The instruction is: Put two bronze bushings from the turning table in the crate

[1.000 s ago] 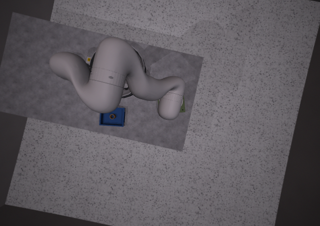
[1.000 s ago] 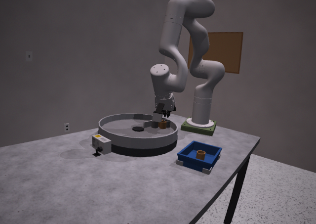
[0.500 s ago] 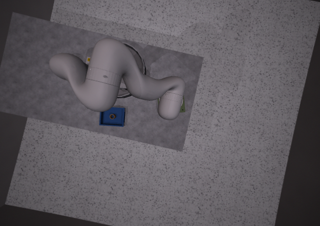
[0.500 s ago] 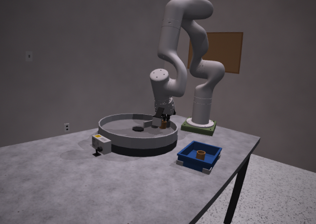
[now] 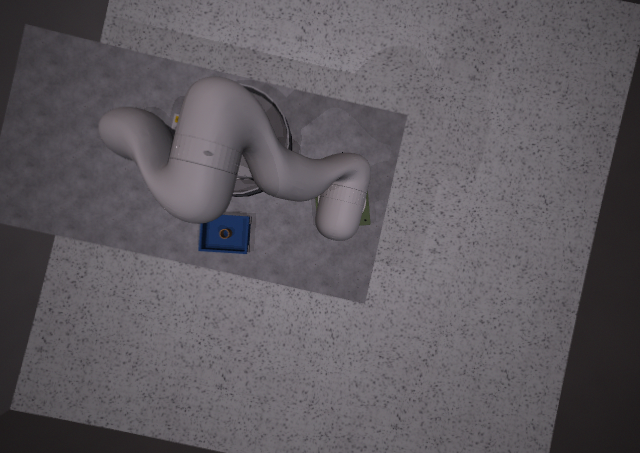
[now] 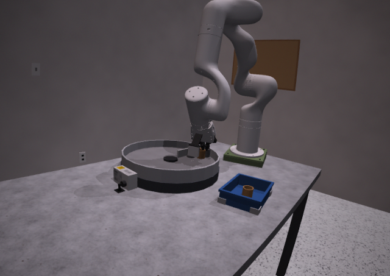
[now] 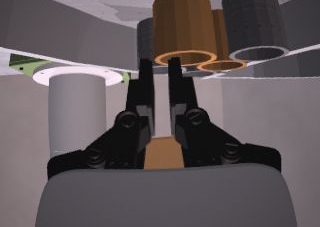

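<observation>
With one bronze bushing (image 6: 247, 190) in the crate (image 6: 231, 195), the gripper (image 7: 162, 67), fingers nearly shut and empty, nears a second bushing (image 7: 184, 29) at twelve o'clock; it should open wider first.

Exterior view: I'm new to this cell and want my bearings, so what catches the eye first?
The tall grey arm dominates, folding over from its green base to reach down into the round turning table. There its gripper stands narrowly shut directly over a bronze bushing near the table's far-right rim. At front right, the blue crate already holds one bronze bushing.
</observation>
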{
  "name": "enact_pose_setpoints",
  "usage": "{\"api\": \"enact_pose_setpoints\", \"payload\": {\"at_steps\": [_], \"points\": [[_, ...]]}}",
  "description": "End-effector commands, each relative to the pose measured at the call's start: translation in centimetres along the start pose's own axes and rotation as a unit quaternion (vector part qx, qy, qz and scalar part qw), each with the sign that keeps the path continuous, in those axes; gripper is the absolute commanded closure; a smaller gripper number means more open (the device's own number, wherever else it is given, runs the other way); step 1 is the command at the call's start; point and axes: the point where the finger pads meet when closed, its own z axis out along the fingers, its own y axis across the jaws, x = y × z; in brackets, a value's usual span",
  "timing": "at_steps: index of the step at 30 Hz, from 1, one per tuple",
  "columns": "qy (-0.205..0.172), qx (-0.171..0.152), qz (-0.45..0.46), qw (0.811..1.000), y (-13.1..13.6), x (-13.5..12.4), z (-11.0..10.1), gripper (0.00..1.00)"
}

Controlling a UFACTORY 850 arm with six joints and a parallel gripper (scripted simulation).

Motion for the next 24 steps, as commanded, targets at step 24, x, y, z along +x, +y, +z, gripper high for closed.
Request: {"api": "enact_pose_setpoints", "payload": {"at_steps": [24], "points": [[0.0,0.0,0.0,1.0,0.02,0.47,0.48,1.0]]}}
